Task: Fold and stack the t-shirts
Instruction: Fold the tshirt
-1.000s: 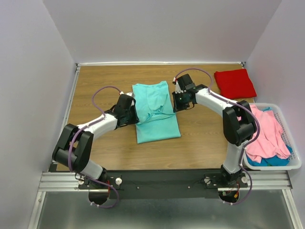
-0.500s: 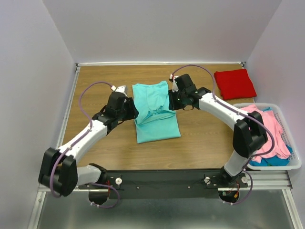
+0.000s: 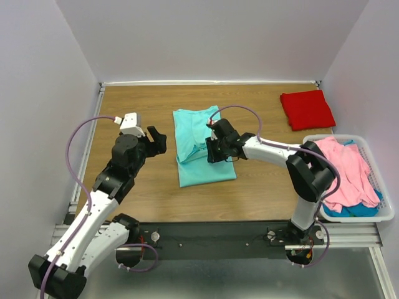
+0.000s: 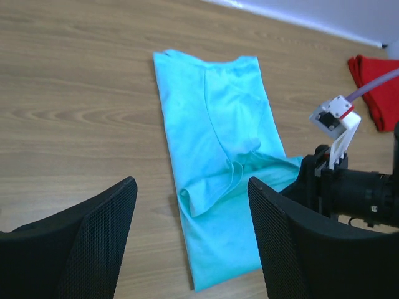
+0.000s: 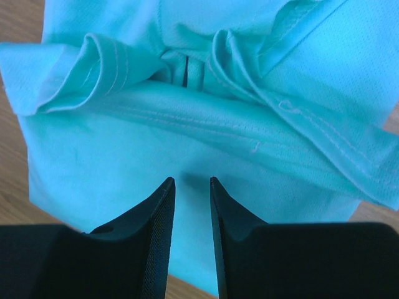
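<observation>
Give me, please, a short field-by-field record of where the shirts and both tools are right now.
aqua t-shirt: partly folded on the table, bunched fold across its middle
red t-shirt: folded, far right corner
pink t-shirt: heaped in white basket, over blue-teal t-shirt
left tool: open, empty, left of aqua t-shirt
right tool: narrowly open, nothing between fingers, at the bunched fold

Two arms, left arm point(image 3: 93, 215) and right arm point(image 3: 274, 149), have white shells, black joints, looping purple cables point(image 3: 70, 146), and black mesh-textured fingers point(image 4: 87, 243).
</observation>
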Motion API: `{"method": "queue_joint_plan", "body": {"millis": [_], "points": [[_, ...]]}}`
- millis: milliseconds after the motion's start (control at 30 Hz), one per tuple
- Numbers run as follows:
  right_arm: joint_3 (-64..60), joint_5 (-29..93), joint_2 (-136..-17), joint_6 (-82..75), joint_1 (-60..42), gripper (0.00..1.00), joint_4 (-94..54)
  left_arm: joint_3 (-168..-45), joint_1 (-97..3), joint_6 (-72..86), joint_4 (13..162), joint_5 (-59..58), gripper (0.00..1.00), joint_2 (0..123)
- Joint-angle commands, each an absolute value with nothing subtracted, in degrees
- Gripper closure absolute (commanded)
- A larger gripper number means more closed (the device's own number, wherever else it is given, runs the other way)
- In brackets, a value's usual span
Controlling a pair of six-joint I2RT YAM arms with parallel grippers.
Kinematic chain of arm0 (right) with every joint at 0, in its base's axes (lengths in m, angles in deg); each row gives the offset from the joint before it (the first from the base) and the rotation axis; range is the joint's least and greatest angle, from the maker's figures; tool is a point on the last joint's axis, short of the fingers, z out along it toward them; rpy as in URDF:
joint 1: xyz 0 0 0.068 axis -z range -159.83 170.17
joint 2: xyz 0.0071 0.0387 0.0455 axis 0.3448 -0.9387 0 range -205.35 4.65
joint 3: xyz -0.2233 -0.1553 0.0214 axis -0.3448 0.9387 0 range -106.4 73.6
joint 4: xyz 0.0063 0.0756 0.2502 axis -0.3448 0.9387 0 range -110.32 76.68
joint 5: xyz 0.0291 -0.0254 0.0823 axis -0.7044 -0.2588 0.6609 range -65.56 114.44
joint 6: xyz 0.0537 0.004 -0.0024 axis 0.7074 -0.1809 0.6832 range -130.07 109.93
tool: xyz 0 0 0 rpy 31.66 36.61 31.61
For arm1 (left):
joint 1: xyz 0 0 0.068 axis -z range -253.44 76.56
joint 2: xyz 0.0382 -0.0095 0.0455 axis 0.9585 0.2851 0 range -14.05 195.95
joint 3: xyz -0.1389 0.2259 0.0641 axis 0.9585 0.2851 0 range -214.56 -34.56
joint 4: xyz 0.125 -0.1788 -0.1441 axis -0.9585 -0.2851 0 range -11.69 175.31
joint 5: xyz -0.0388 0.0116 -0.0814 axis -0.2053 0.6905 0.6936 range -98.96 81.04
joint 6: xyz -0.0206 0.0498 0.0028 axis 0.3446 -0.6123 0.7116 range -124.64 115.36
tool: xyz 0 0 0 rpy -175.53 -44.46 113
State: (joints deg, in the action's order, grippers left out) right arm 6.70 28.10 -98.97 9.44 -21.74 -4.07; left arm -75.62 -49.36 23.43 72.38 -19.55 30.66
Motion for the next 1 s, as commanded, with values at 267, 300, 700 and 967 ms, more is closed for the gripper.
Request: {"method": "queue_joint_plan", "body": {"millis": [267, 300, 700, 967], "points": [[2.0, 18.4, -105.8, 9.3, -21.8, 0.65, -11.2, -68.3, -49.5, 16.2, 77.7, -33.2, 0.15, 16.0], [0.8, 16.9, -106.2, 8.7, -21.9, 0.65, -11.4, -67.4, -49.5, 16.1, 78.3, -33.3, 0.15, 14.6], [-12.4, 11.6, -110.8, 3.4, -21.8, 0.62, -12.1, -66.7, -49.6, 15.8, 79.2, -32.6, 0.15, 14.0], [-4.1, 33.3, -102.9, 3.0, -22.7, 0.60, -12.1, -66.7, -49.5, 15.7, 79.5, -32.4, 0.15, 15.3]]}}
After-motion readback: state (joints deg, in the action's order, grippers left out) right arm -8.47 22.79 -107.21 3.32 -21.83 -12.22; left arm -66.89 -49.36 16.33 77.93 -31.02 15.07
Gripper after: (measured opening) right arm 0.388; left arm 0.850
